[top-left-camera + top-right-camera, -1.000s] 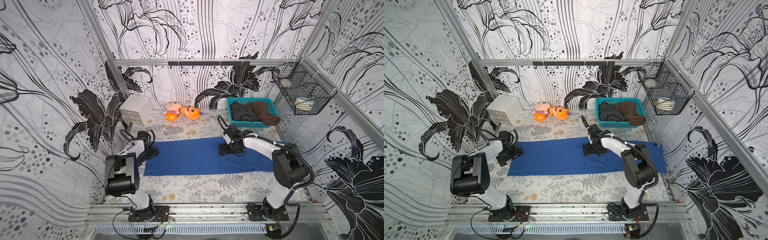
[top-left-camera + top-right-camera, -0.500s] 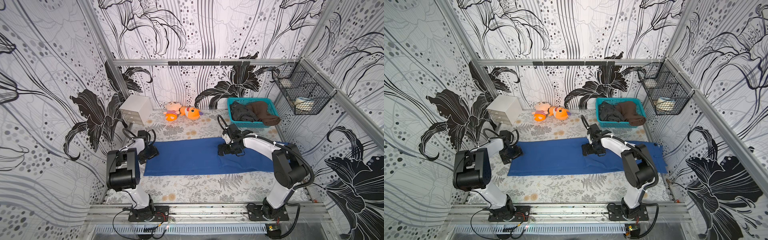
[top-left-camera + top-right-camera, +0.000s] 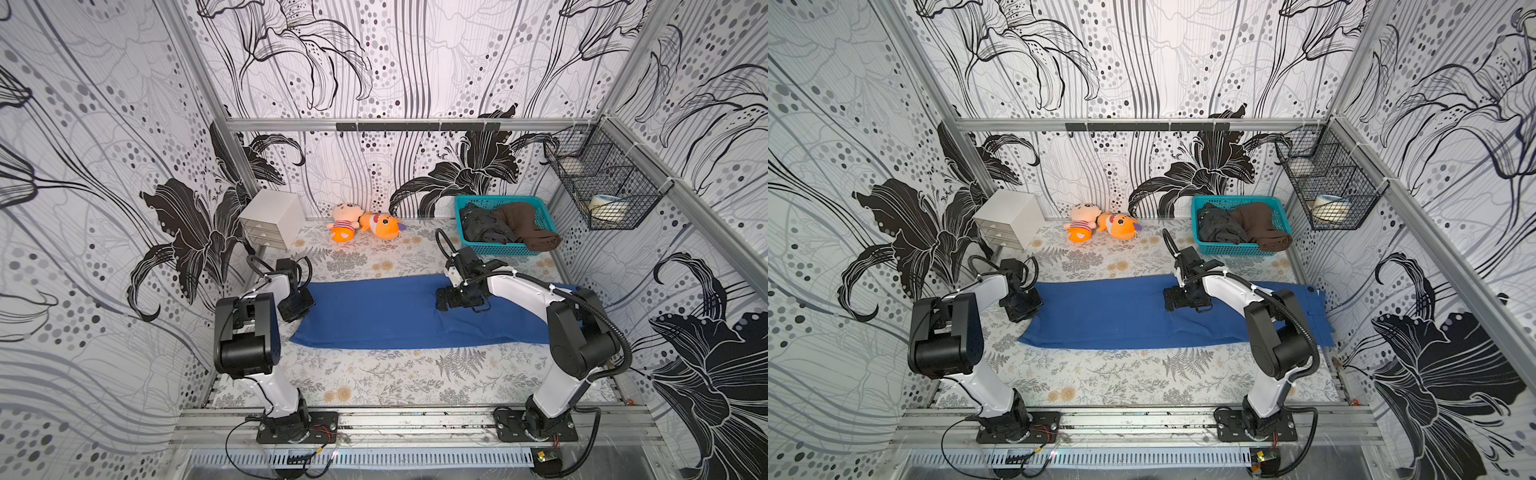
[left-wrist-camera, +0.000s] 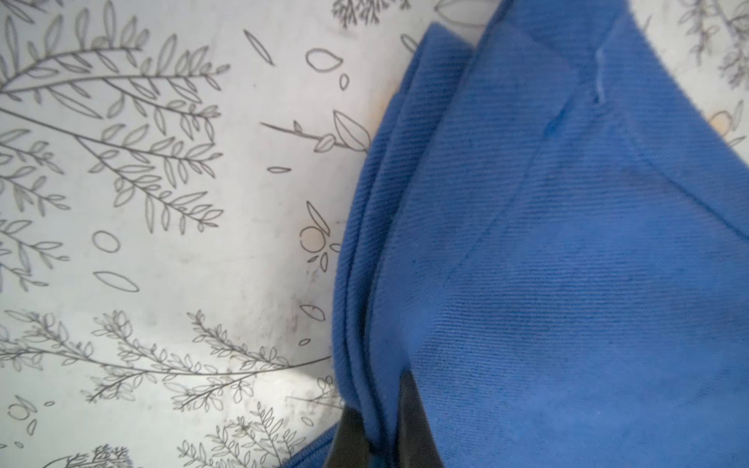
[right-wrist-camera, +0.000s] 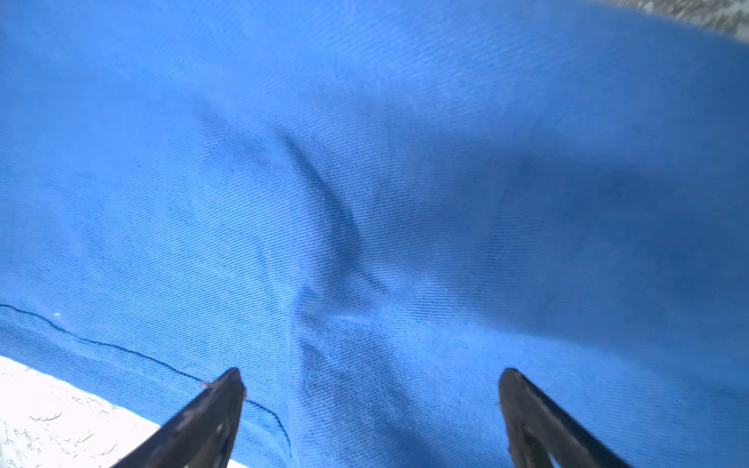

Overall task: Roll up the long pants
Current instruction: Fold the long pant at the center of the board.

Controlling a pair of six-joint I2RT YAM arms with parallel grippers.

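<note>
The long pants [image 3: 386, 318] lie flat as a royal-blue strip across the middle of the table, seen in both top views [image 3: 1113, 318]. At their left end my left gripper [image 3: 297, 308] is shut on the pants. In the left wrist view the folded blue edge [image 4: 567, 283] is pinched between the dark jaws of the left gripper [image 4: 381, 437]. My right gripper [image 3: 446, 300] rests low over the pants right of the middle. It stands open [image 5: 372, 377], with its fingertips [image 5: 227, 385] spread wide over the cloth [image 5: 364, 162] and nothing between them.
A teal basket [image 3: 490, 248] at the back right holds a dark grey and a brown garment. Two plush toys [image 3: 361, 226] lie at the back by a small white drawer box [image 3: 272, 218]. A wire basket [image 3: 602, 187] hangs on the right wall.
My left gripper has gone from open to shut on the left end of the pants. The right arm has stayed where it was, still open.
</note>
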